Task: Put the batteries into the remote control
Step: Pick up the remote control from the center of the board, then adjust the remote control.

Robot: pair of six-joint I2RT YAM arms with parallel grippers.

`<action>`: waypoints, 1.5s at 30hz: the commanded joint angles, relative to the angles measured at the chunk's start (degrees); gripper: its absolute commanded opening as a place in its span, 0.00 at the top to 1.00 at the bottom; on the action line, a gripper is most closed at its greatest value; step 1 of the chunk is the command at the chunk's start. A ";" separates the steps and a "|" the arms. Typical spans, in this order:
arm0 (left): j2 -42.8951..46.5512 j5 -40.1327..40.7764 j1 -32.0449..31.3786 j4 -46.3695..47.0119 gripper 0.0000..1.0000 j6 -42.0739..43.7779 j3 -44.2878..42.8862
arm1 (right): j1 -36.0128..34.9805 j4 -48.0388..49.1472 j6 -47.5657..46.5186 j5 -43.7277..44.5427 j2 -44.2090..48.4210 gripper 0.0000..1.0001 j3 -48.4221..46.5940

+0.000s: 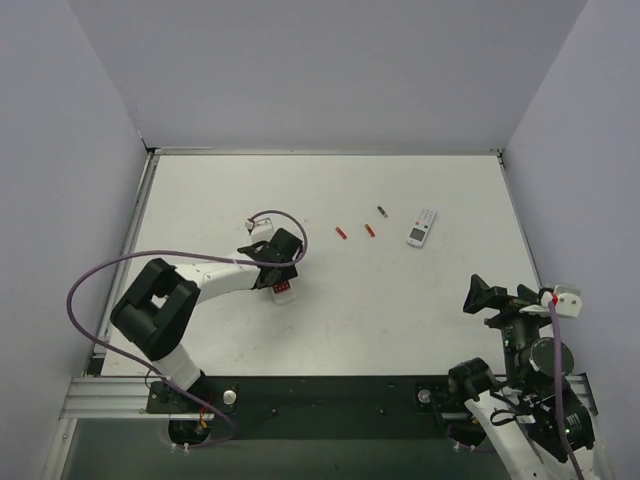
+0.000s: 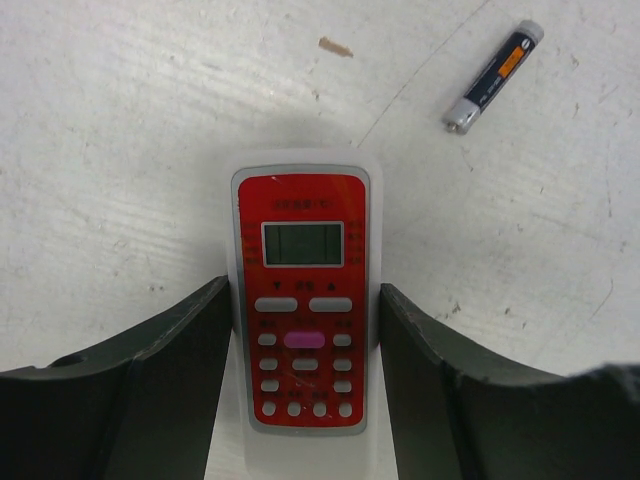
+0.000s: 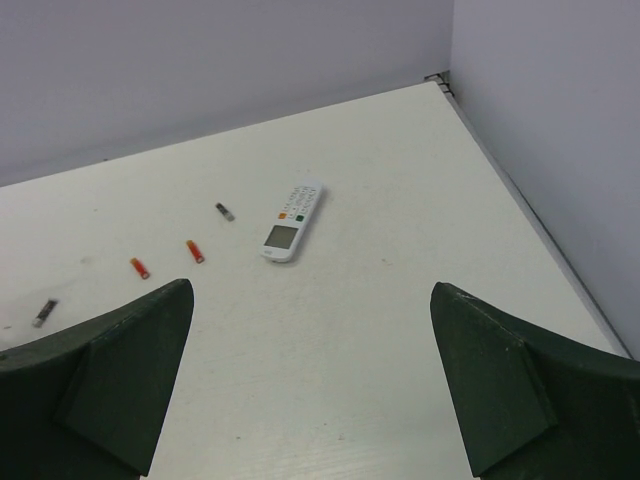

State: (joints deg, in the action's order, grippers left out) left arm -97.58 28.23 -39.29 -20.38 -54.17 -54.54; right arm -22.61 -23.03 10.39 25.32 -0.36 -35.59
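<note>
The red-fronted remote control (image 2: 301, 300) lies face up on the white table, pale screen towards the far end. My left gripper (image 2: 305, 292) is shut on it, one dark finger pressed on each white side; in the top view the remote (image 1: 283, 289) peeks out under that gripper (image 1: 279, 274). Two small red batteries (image 1: 341, 233) (image 1: 369, 231) lie apart right of it, also in the right wrist view (image 3: 139, 267) (image 3: 194, 251). My right gripper (image 3: 310, 290) hangs open and empty over the near right of the table (image 1: 478, 297).
A white-faced remote with grey buttons (image 1: 422, 227) (image 3: 291, 220) lies at the back right. One dark battery (image 1: 382, 211) (image 3: 224, 211) rests beside it. Another dark battery (image 2: 493, 76) (image 3: 43, 312) lies just beyond the left gripper. Pale walls enclose the table.
</note>
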 commanded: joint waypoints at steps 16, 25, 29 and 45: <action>36.57 -25.58 5.71 40.92 1.00 6.97 29.13 | -0.85 9.21 14.73 -51.14 -35.39 0.00 -5.90; 42.73 -38.42 5.28 63.40 1.00 4.87 34.59 | -9.90 41.81 26.16 -62.75 -50.78 0.00 1.14; 41.60 -40.62 4.57 73.62 1.00 1.53 36.79 | -13.42 55.42 31.61 -65.66 -57.98 0.00 1.23; 39.57 -45.19 2.90 93.24 1.00 -7.70 38.72 | -21.33 74.52 36.36 -66.54 -70.12 0.06 -0.09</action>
State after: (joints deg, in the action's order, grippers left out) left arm -59.16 -15.42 -35.97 65.04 -59.72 -15.29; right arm -43.31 41.28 46.33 -38.98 -69.63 -34.17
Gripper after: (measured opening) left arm 0.654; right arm 0.963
